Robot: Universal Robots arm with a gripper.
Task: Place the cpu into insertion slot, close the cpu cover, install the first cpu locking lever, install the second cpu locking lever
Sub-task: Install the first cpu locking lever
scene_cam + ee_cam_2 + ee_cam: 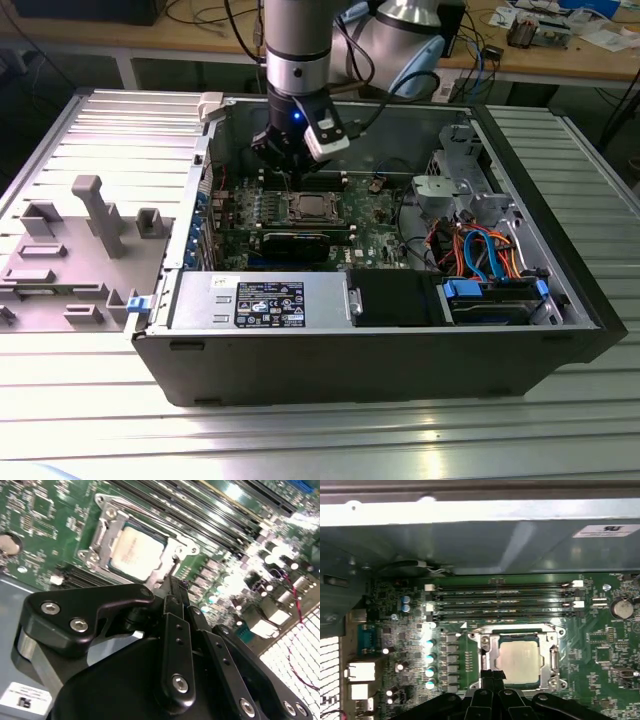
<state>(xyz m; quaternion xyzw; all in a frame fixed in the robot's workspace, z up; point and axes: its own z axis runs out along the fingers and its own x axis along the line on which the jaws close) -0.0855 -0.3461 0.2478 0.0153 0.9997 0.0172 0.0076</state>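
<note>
The cpu [519, 661] lies in the insertion slot [485, 642]. The hand [493, 673], fingers together, hovers at the slot's edge.

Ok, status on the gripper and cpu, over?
Gripper shut, tip at the insertion slot edge. Cpu seated, cpu cover down over it. Nothing blocking the socket.

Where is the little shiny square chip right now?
The cpu sits in the insertion slot on the green board, near the middle of the open computer case in the exterior view, beside the long memory slots, with the gripper at its edge.
</note>
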